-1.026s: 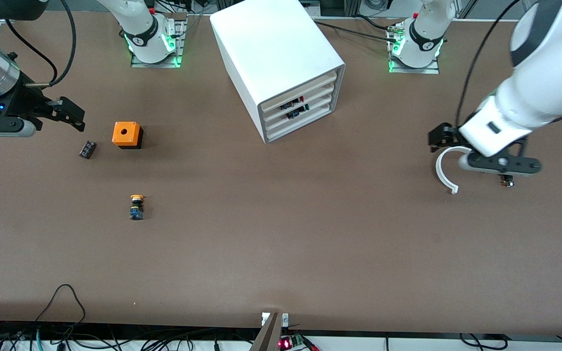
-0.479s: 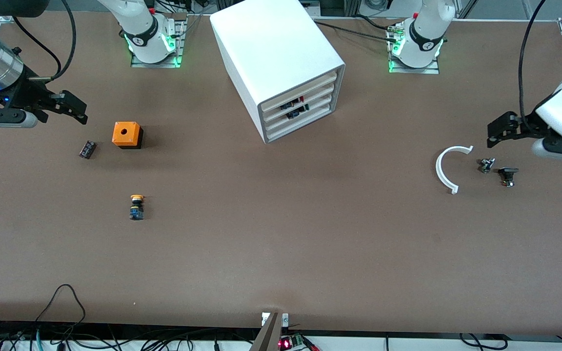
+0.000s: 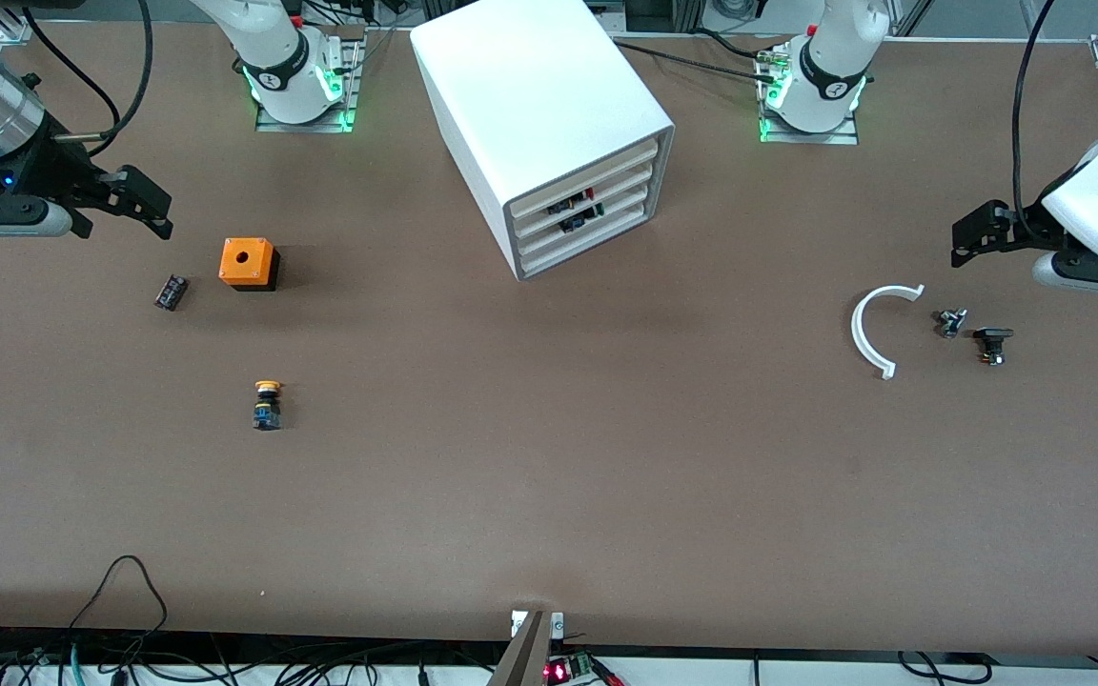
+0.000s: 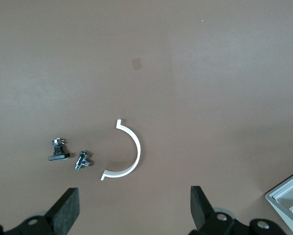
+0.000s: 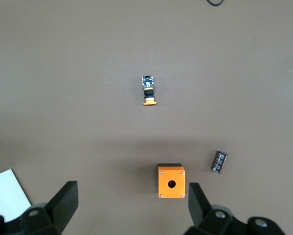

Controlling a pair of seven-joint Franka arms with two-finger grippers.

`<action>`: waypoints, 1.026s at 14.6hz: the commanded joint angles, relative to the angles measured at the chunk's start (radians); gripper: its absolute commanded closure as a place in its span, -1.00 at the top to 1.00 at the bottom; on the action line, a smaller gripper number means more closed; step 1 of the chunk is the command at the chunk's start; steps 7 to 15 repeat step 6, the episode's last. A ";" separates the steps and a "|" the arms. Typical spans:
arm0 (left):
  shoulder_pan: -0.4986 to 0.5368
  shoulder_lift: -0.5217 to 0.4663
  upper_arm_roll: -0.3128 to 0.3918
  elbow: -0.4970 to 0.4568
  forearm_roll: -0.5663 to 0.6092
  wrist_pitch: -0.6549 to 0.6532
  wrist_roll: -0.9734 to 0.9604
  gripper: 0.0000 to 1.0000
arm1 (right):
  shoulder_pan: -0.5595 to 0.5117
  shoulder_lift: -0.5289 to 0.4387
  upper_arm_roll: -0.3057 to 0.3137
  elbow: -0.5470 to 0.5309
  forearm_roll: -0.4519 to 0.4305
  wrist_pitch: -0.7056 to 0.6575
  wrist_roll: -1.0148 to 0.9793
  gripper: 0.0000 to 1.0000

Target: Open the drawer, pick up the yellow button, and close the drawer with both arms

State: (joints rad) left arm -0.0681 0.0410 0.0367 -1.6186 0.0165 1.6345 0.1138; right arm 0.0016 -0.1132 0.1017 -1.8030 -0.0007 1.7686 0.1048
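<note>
The white cabinet [image 3: 549, 114] stands at the middle of the table's robot side with all four drawers shut; the top drawer [image 3: 606, 167] is flush with its front. The button [image 3: 267, 405], orange-yellow cap and black-and-blue body, lies on the table nearer to the front camera than the orange cube [image 3: 248, 263]; it also shows in the right wrist view [image 5: 148, 90]. My right gripper [image 3: 153, 202] is open and empty, over the table toward the right arm's end. My left gripper [image 3: 973, 238] is open and empty, over the left arm's end of the table.
A small black part [image 3: 171, 292] lies beside the orange cube [image 5: 171, 181]. A white curved strip [image 3: 868, 333] and two small dark parts [image 3: 950, 322] [image 3: 991, 343] lie under the left gripper's reach, also in the left wrist view [image 4: 126, 152]. A cabinet corner [image 4: 288, 200] shows there.
My left gripper has moved off the white strip and small parts toward the left arm's end of the table. My right gripper has drifted slightly toward the robots' side.
</note>
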 commanded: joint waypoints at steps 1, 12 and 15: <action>-0.007 -0.013 0.011 -0.006 -0.013 -0.005 0.038 1.00 | -0.019 0.020 0.013 0.033 0.015 -0.012 -0.025 1.00; -0.007 -0.013 0.011 -0.004 -0.013 -0.002 0.040 1.00 | -0.017 0.023 0.013 0.050 0.014 -0.012 -0.017 1.00; -0.007 -0.013 0.011 -0.004 -0.013 -0.002 0.040 1.00 | -0.017 0.023 0.013 0.050 0.014 -0.012 -0.017 1.00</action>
